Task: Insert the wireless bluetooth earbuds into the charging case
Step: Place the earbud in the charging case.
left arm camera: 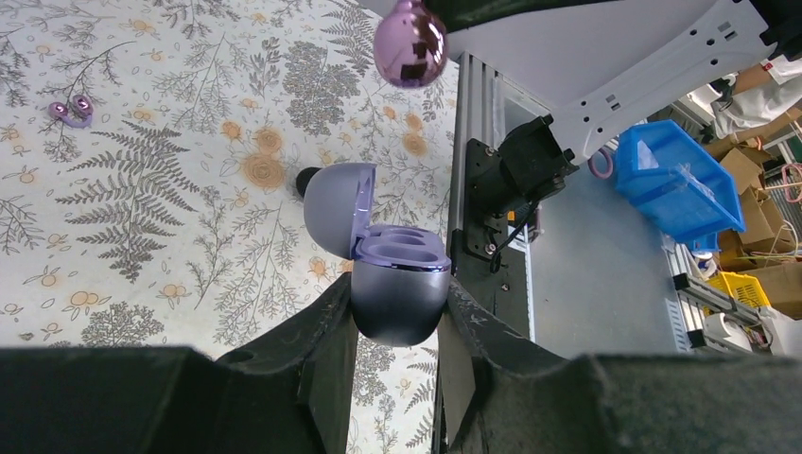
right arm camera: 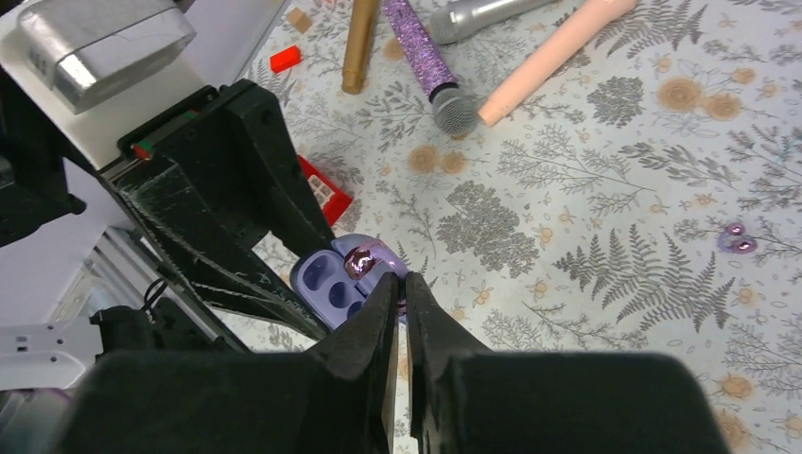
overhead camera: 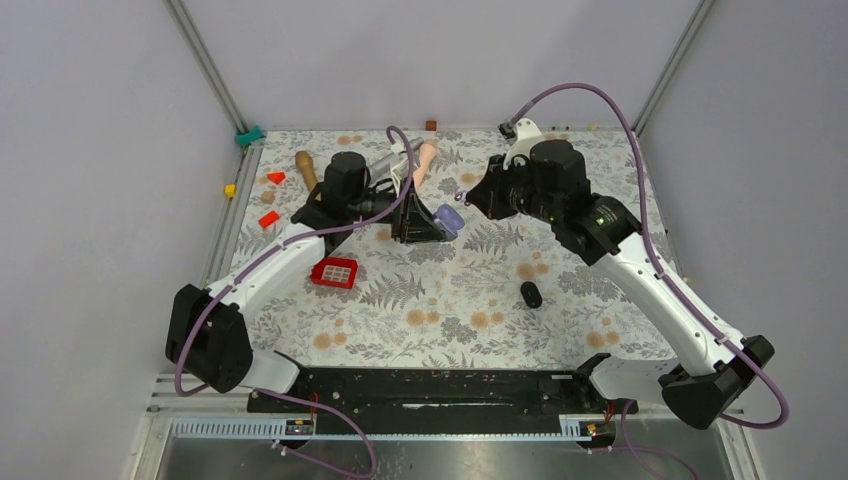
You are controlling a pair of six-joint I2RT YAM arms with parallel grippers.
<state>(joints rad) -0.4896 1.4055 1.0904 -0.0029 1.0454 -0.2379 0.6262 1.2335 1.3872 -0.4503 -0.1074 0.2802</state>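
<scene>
My left gripper (left arm camera: 399,291) is shut on the base of the lavender charging case (left arm camera: 402,322), held off the table with its lid swung open and both wells bare. The right gripper (right arm camera: 401,281) is shut on one shiny purple earbud (right arm camera: 361,260), which hangs just above the case (right arm camera: 326,288); from the left wrist that earbud (left arm camera: 409,43) shows over the wells. A second purple earbud (right arm camera: 736,238) lies loose on the floral cloth (right arm camera: 605,284), also seen as the earbud (left arm camera: 71,111) in the left wrist view. From above, both grippers meet at the case (overhead camera: 450,218).
A black oval pebble (overhead camera: 531,294) lies right of centre. A red square tray (overhead camera: 335,272) sits by the left arm. Toy microphones, purple (right arm camera: 421,47), silver (right arm camera: 482,14), peach (right arm camera: 549,57) and brown (right arm camera: 359,43), lie at the back. Small red blocks (overhead camera: 268,218) lie far left.
</scene>
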